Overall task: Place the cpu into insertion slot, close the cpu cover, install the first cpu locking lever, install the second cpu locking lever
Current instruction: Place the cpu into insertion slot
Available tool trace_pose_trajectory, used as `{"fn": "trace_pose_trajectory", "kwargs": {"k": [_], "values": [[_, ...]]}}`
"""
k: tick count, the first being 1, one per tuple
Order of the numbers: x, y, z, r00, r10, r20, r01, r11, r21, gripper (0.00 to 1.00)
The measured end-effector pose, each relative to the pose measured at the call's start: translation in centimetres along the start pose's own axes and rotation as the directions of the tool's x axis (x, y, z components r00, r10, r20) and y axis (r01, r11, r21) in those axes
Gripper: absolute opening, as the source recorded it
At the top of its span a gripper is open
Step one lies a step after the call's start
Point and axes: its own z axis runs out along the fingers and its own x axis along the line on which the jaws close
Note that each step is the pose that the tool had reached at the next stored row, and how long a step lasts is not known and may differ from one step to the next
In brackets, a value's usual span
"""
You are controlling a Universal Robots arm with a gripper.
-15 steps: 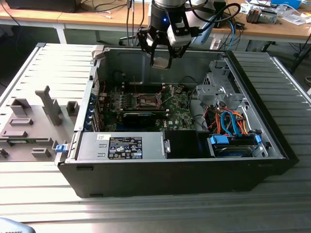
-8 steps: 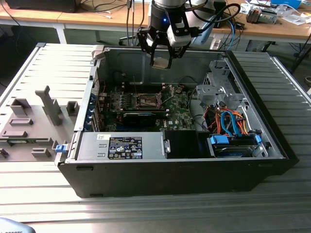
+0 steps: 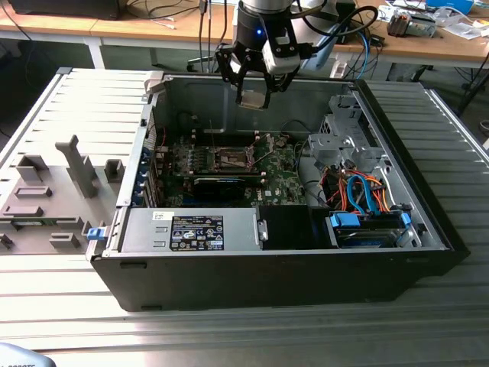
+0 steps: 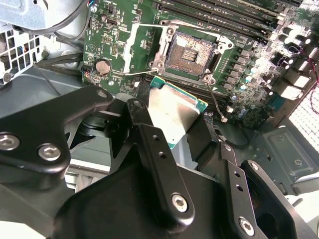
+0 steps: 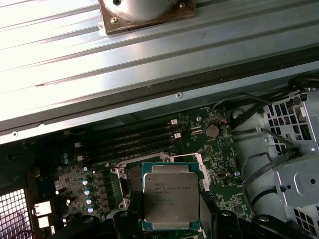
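My gripper (image 3: pixel 253 98) hangs high over the open computer case, shut on the cpu (image 3: pixel 252 99). In the second wrist view the cpu (image 4: pixel 174 112) is a silvery square chip with a green edge, clamped between the black fingers (image 4: pixel 149 144), short of the insertion slot (image 4: pixel 190 54). That slot is a dark square recess with its pins bare. The cpu cover (image 4: pixel 141 44) stands swung open beside it. A thin wire lever (image 4: pixel 216 102) sticks out from the socket's corner. In the first wrist view the cpu (image 5: pixel 171 194) overlaps the insertion slot (image 5: pixel 131 180) on the green motherboard (image 3: pixel 279 172).
The case walls (image 3: pixel 229 99) ring the board. A metal drive cage (image 3: pixel 344 138) and orange and blue cables (image 3: pixel 363 191) fill the exterior view's right side. A labelled power supply (image 3: pixel 195 229) sits at the front. Memory slots (image 5: pixel 134 137) and a coin battery (image 5: pixel 213 131) flank the socket. A grey fixture (image 3: pixel 53 191) lies outside.
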Motion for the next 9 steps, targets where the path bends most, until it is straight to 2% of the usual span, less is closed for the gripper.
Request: {"fn": "trace_pose_trajectory", "kwargs": {"k": [9], "values": [[0.00, -0.01, 0.09, 1.0000, 0.005, 0.0004, -0.005, 1.0000, -0.0001, 0.54]]}}
